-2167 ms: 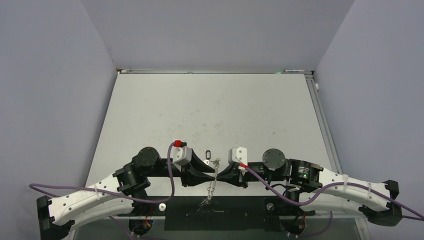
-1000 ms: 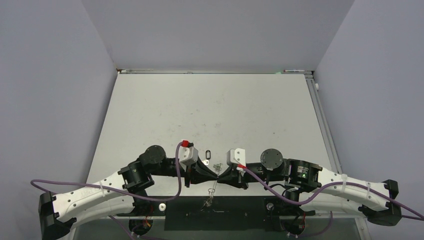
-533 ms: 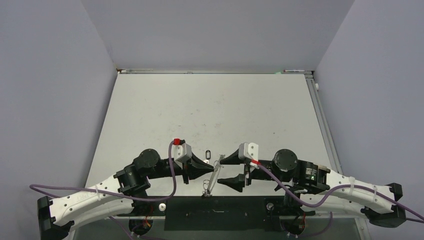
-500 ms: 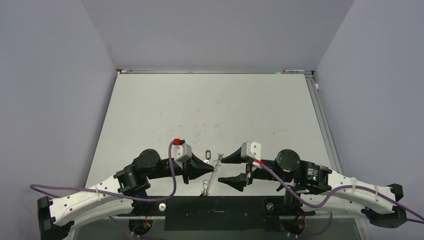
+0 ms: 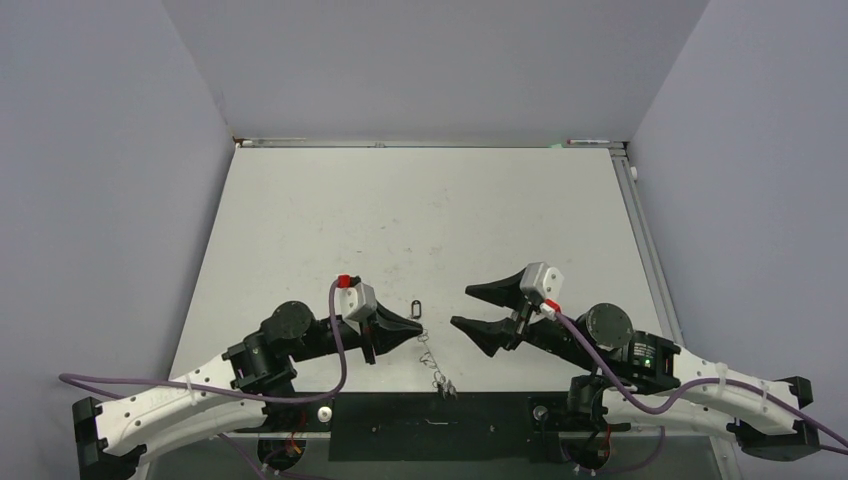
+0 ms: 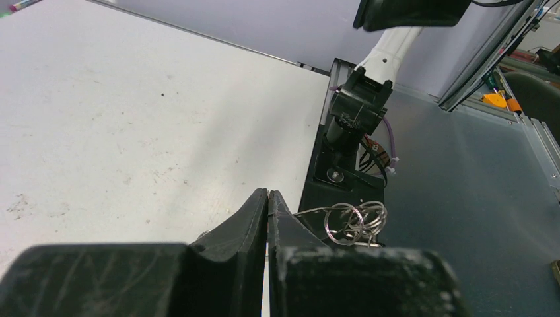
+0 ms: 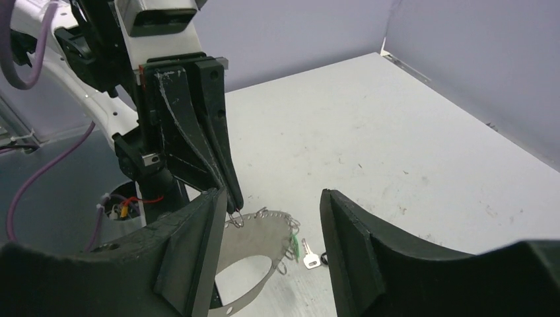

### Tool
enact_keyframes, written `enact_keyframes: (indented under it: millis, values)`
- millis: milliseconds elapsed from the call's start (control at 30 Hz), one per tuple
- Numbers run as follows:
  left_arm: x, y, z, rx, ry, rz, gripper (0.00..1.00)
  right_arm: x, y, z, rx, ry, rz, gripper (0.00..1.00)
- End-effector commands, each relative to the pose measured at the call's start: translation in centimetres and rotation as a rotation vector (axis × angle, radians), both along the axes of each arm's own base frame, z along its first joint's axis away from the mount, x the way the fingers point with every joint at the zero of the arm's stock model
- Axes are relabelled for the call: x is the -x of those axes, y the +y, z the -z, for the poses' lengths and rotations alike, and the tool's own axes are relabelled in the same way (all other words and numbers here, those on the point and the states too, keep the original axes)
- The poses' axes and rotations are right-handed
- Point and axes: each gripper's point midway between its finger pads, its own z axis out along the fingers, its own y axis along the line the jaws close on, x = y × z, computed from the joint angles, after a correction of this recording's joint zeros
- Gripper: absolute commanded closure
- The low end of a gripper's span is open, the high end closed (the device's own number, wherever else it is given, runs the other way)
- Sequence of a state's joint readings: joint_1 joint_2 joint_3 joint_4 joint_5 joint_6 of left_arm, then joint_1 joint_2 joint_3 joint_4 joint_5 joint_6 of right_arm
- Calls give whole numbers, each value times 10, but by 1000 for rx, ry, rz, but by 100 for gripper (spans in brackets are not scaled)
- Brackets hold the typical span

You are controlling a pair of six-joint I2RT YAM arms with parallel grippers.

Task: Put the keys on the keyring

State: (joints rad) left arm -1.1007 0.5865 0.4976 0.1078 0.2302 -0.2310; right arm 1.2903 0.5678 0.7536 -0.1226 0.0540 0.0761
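The keyring hangs from my left gripper (image 5: 417, 328), which is shut on one of its small rings. Its chain and rings (image 5: 436, 364) trail down to the table's near edge. In the left wrist view the jaws (image 6: 267, 193) are pressed together, with a cluster of silver rings (image 6: 355, 222) just right of them. The right wrist view shows the pale strap (image 7: 263, 231), a green piece (image 7: 292, 242) and a silver key (image 7: 310, 257) lying on the table. A black-headed key (image 5: 416, 305) lies just beyond the left fingertips. My right gripper (image 5: 463, 306) (image 7: 272, 195) stands open and empty, right of the keyring.
The white table (image 5: 420, 220) stretches away to the grey back wall. A black base plate (image 5: 440, 425) lines the near edge between the arm mounts. Purple cables (image 5: 340, 350) loop along both arms.
My right gripper has opened, let go and drawn back to the right and away. The keyring now hangs from the left gripper alone, its chain's lower end swung to the right.
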Motion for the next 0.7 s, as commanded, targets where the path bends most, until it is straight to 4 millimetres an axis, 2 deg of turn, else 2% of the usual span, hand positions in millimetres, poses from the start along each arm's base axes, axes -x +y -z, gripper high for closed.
enact_keyframes:
  millis: [0, 167, 300, 433, 533, 667]
  values:
    - [-4, 5, -24, 93, -27, -37, 100, 4, 14, 14, 21, 1, -41, 45]
    - [0, 8, -29, 123, -43, -29, 100, 14, 29, 51, 87, -14, -129, 47]
    - [-1, 8, -27, 123, -45, -34, 100, 16, 43, 57, 103, -24, -171, 48]
    - [-5, 7, -17, 113, -40, -49, 100, 7, 54, 72, 158, -9, -184, 48]
    - [-6, 7, -9, 105, -33, -53, 100, -5, 55, 81, 162, 16, -186, 49]
    - [-6, 7, -7, 105, -32, -55, 100, -15, 51, 82, 125, 42, -206, 52]
